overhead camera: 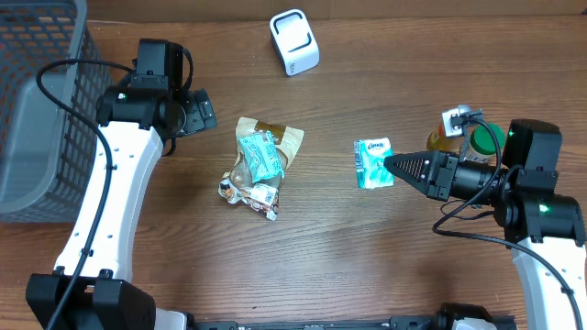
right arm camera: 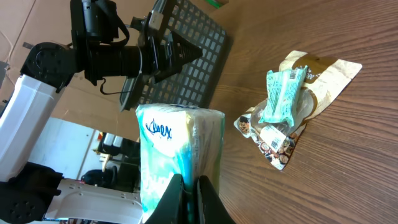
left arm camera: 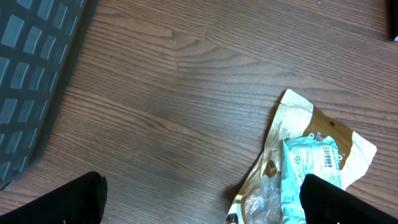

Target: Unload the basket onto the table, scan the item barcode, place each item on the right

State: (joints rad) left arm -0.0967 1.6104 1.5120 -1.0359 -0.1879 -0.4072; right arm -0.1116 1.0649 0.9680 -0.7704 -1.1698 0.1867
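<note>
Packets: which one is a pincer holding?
The white-and-teal plastic Kleenex tissue pack, pinched by the right pincer. The mint-green packet and crinkly tan pouch lie loose, untouched.

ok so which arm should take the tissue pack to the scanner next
Right: the right end effector is shut on the tissue pack, so it can carry it to the white scanner. The left end effector is open and empty, over by the snack bags.
</note>
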